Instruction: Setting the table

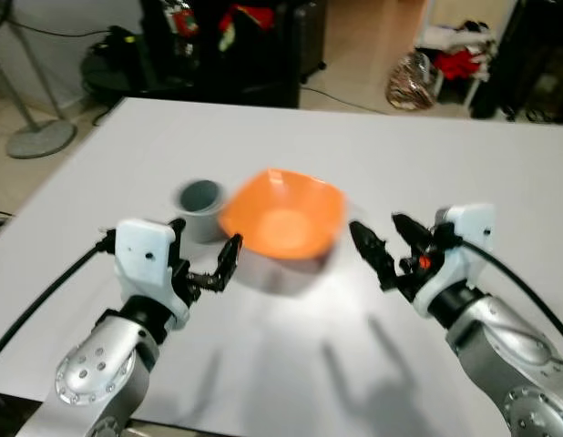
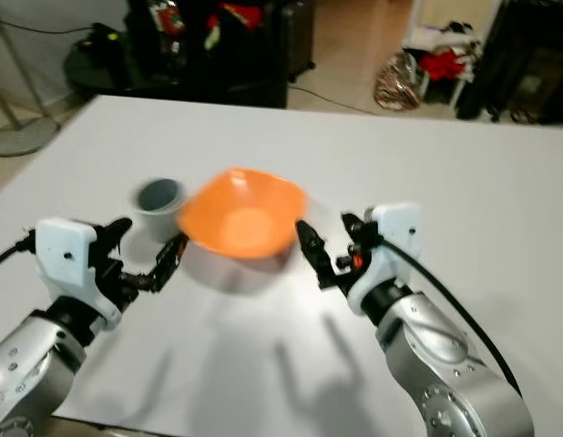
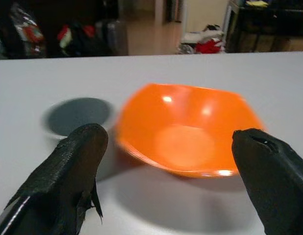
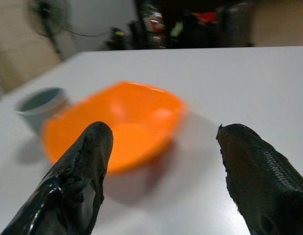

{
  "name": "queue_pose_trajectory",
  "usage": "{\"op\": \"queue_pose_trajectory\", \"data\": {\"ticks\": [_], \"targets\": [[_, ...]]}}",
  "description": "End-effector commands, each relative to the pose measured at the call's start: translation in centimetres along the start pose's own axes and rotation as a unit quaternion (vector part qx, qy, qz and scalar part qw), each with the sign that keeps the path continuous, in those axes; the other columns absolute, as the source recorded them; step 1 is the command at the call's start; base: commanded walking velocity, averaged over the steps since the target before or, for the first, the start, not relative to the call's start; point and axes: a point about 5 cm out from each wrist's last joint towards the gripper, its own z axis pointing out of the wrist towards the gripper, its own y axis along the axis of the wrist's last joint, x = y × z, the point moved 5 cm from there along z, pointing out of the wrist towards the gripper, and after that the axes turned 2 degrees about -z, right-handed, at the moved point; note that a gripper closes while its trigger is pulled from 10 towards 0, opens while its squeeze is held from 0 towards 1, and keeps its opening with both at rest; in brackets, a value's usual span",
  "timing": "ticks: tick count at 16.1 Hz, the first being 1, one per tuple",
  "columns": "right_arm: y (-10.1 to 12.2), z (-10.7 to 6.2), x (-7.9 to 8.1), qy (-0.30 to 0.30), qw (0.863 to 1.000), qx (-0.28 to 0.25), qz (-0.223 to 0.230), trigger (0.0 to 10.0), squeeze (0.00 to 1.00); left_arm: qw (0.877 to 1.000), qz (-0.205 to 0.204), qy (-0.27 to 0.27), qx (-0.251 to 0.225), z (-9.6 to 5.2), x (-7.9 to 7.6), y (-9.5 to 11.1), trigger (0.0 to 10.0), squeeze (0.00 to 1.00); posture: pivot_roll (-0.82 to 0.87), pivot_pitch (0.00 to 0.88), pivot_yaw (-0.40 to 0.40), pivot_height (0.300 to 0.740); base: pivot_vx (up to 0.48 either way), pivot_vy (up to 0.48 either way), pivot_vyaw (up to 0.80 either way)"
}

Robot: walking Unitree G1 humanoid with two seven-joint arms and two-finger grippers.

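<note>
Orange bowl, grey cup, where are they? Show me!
orange bowl (image 1: 283, 226), left eye view, on its inside bottom.
grey cup (image 1: 201, 202), left eye view, on its rim and dark opening.

Cup just left of bowl on table.

The 2 head views look forward and down across the white desk. Each wrist view looks low along its hand's 2 fingers, close to the orange bowl ahead, which all 4 views share.
</note>
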Motion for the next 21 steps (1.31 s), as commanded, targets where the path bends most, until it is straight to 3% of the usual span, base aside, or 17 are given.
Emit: {"op": "queue_pose_trajectory", "data": {"ticks": [1,5,9,13,21], "targets": [[0.8,-0.1,0.3,0.001,1.0,-0.021,-0.01,10.0,0.0,1.0,0.011,0.019,0.001,0.0,0.7,0.0,10.0,0.0,-0.06,0.084,0.039,0.74,0.0,0.0,0.41],[0.5,0.3,0.7,0.01,0.999,-0.023,-0.034,10.0,0.0,0.998,0.027,0.06,-0.01,0.3,2.1,0.5,10.0,0.0,-0.07,0.07,0.024,0.74,0.0,0.0,0.8],[0.5,0.4,0.5,0.007,0.999,-0.028,-0.045,10.0,0.0,0.998,0.016,0.053,0.0,0.7,1.4,-0.3,10.0,0.0,-0.09,0.064,0.041,0.74,0.0,0.0,0.8],[0.3,0.6,0.1,-0.013,0.999,-0.037,-0.027,10.0,0.0,0.998,0.024,0.052,-0.011,1.3,1.6,0.4,10.0,0.0,-0.08,0.045,0.055,0.74,0.0,0.0,0.8],[-0.2,1.1,-0.2,-0.02,0.999,-0.039,-0.015,10.0,0.0,0.999,0.014,0.043,-0.001,1.3,1.3,-0.1,10.0,0.0,-0.07,0.037,0.058,0.74,0.0,0.032,0.8]]}}
